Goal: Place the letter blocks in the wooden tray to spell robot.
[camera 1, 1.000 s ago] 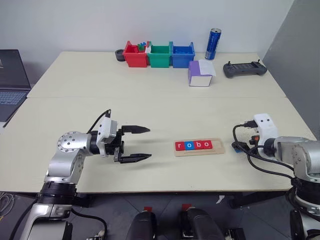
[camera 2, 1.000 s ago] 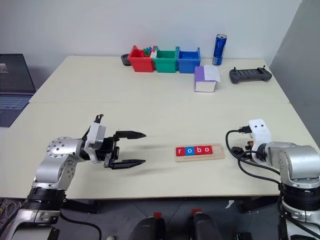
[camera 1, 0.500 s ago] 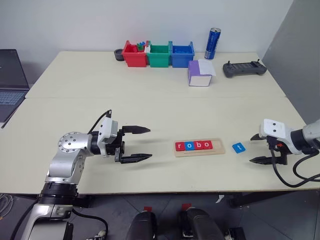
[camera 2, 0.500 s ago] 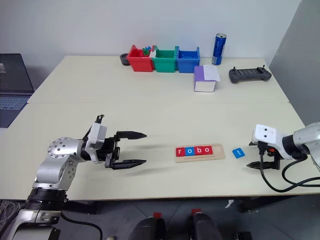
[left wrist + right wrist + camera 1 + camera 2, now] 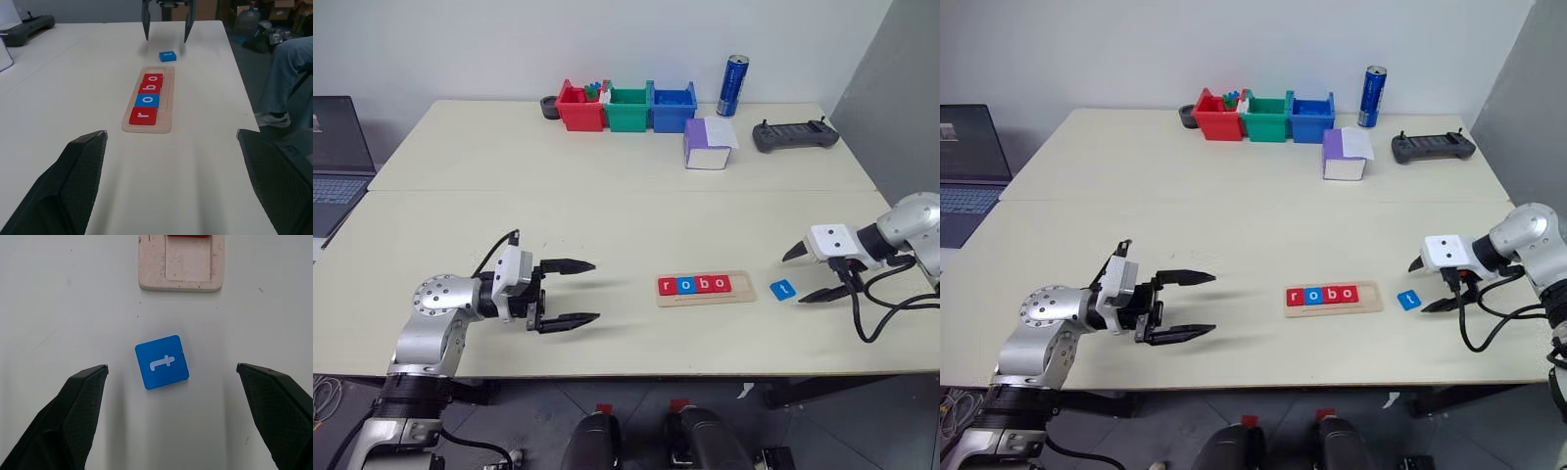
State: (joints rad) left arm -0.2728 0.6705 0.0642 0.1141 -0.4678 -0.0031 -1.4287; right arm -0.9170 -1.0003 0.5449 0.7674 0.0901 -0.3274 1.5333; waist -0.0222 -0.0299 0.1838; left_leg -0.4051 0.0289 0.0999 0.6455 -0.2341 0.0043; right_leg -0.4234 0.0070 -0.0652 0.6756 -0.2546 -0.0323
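Observation:
The wooden tray (image 5: pixel 741 285) lies on the table in front of me and holds letter blocks (image 5: pixel 692 285) reading r, o, b, o: red, blue, red, red. Its right end is bare. A blue letter block marked t (image 5: pixel 783 290) lies flat on the table just right of the tray. My right gripper (image 5: pixel 795 277) is open, angled down and leftward at this block (image 5: pixel 162 362), which lies between its spread fingers, untouched. My left gripper (image 5: pixel 595 290) hangs open and holds nothing, left of the tray (image 5: pixel 146 128).
Red (image 5: pixel 578 106), green (image 5: pixel 626 108) and blue (image 5: pixel 672 108) bins, a blue can (image 5: pixel 733 86), a purple-and-white box (image 5: pixel 707 144) and a black controller (image 5: pixel 794 135) stand at the back. A laptop (image 5: pixel 333 162) sits far left. A person's leg (image 5: pixel 283 73) is beyond the table's near edge.
My right arm swung out from near my body and its wrist rolled, so the open gripper now aims down at the t block, which it hid a second ago. The left arm barely shifted.

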